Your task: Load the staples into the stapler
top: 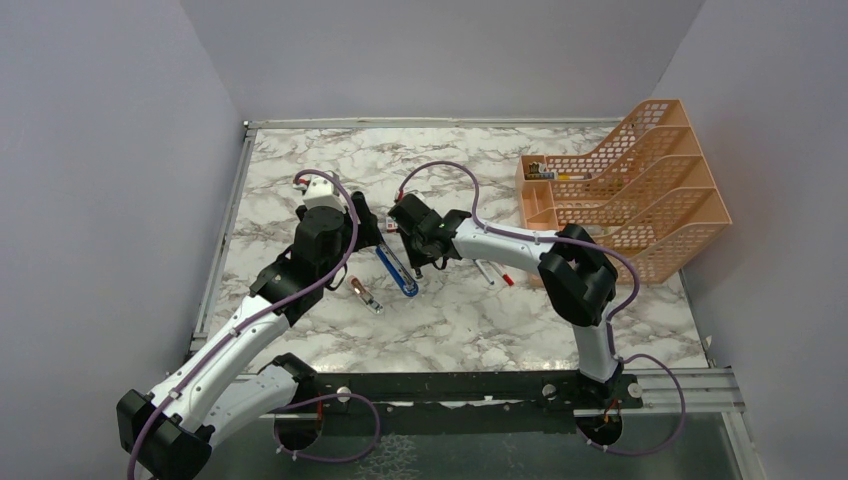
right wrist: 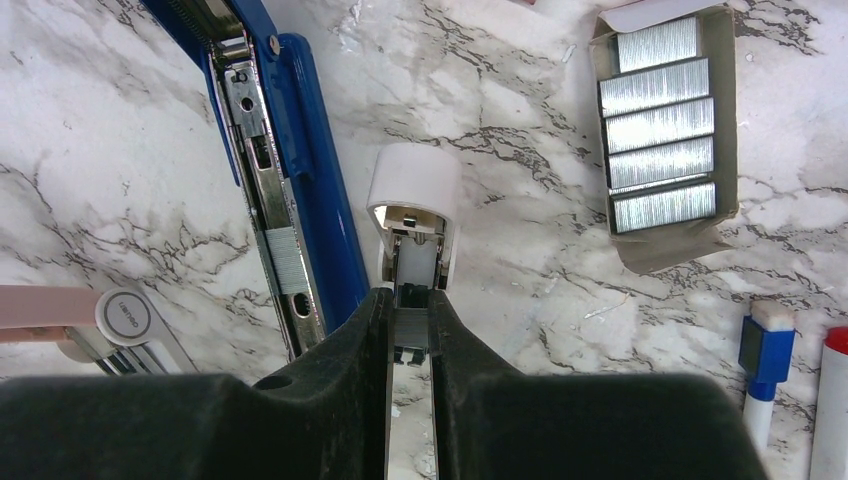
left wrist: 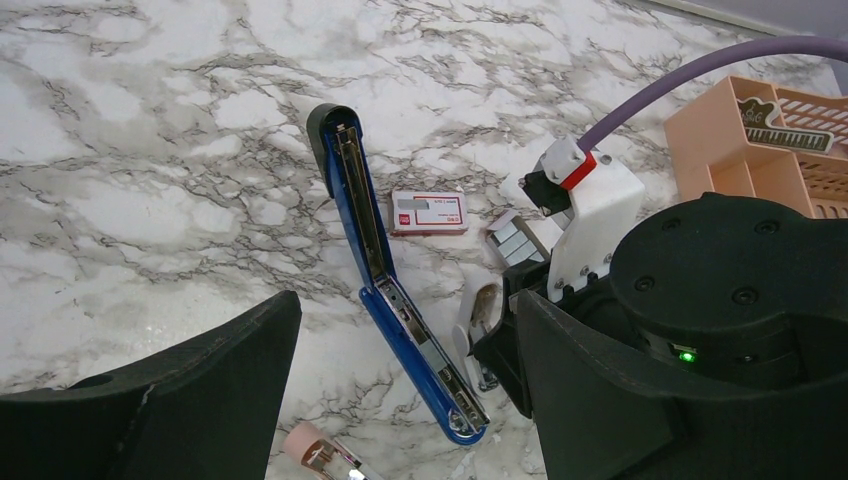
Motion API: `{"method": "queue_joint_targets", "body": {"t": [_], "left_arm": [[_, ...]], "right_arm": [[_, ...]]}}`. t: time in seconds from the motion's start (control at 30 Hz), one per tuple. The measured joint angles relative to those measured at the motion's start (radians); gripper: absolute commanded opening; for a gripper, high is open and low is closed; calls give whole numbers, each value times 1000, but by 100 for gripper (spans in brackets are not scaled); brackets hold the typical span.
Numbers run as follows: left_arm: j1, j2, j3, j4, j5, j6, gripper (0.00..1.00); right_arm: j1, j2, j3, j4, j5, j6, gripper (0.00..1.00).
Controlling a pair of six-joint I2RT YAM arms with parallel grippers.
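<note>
The blue stapler [top: 397, 270] lies opened flat mid-table, its silver channel [right wrist: 262, 170] facing up with a short staple strip [right wrist: 283, 262] in it. My right gripper [right wrist: 410, 325] is shut on a grey staple strip, just right of the stapler [right wrist: 310, 170] and over a small open white stapler. The grey tray of staples [right wrist: 665, 130] lies to the upper right. The red-and-white sleeve [left wrist: 428, 212] lies beside the stapler [left wrist: 385, 280]. My left gripper [left wrist: 408, 300] hovers open above the stapler, holding nothing.
An orange file rack [top: 630, 190] stands at the back right. A blue-capped pen [right wrist: 765, 370] and a red-capped pen [right wrist: 830, 400] lie right of my right gripper [top: 418, 262]. A pink-and-silver item [top: 365, 295] lies near the stapler's front end.
</note>
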Motion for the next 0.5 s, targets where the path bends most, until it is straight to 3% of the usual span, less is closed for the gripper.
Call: {"method": "queue_joint_targets", "body": {"t": [0.5], "left_arm": [[0, -2, 0, 0, -2, 0, 80]], "right_arm": [[0, 10, 0, -1, -5, 16, 21]]}}
